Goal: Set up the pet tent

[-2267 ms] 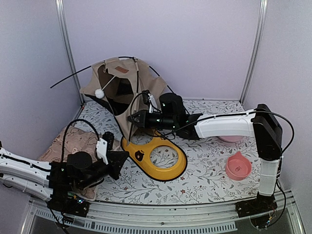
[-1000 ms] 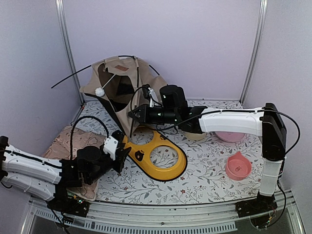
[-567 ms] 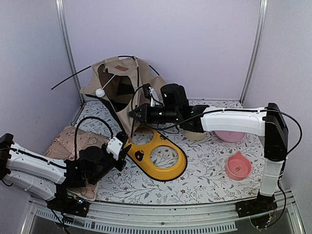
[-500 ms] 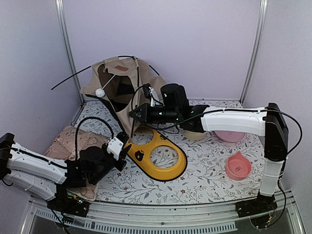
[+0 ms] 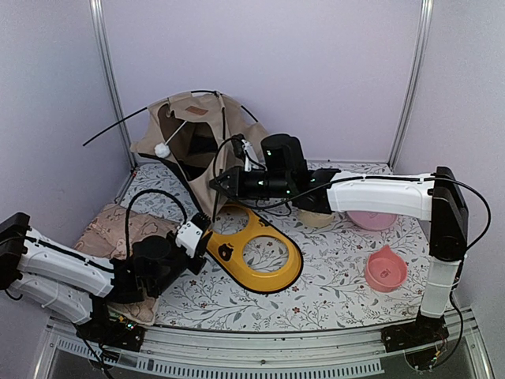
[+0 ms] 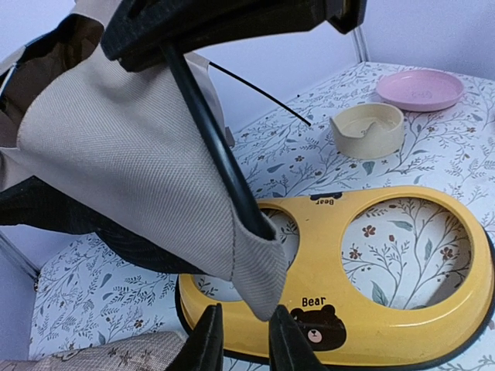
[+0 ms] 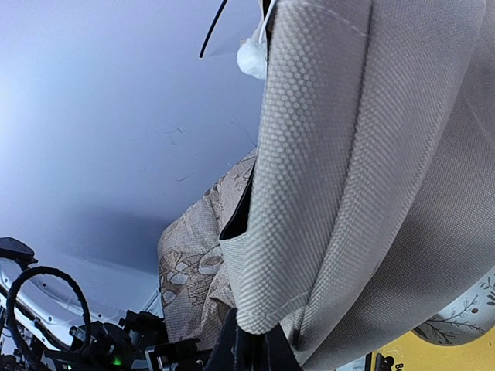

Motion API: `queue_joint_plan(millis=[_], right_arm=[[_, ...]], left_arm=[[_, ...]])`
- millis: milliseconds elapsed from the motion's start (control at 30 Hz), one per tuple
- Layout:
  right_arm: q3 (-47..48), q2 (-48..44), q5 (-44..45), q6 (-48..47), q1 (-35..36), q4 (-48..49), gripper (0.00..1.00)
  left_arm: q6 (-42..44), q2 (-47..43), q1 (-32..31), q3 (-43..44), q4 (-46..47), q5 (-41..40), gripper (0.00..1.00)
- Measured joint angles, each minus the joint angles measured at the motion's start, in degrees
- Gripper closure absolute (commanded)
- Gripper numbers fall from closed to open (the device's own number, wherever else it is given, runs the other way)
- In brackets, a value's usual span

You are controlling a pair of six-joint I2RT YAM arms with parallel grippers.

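A: Right gripper (image 5: 215,181) pinched shut on pet tent (image 5: 189,134) fabric, tent half-raised back-left. Left?
B: Left gripper (image 6: 241,340) barely open under hanging corner (image 6: 259,290), holding nothing. Fabric looks light and floppy, black pole (image 6: 207,127) springy. Grab the corner beside the pole end.

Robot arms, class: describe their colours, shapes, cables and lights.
Both arms have white links with black joints and wrists. Thin black cables loop over the left arm and right arm. Green lights glow on the right wrist. The left gripper has slim black fingers.
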Motion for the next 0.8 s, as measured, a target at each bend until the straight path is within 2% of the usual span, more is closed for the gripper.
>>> queue_joint_plan(millis=[800], right_arm=[[0.0,-0.1,0.0,0.0,0.0,-0.3,1.00]], left_arm=[[1.8,2.4,0.7,1.2,2.7,1.3,0.83]])
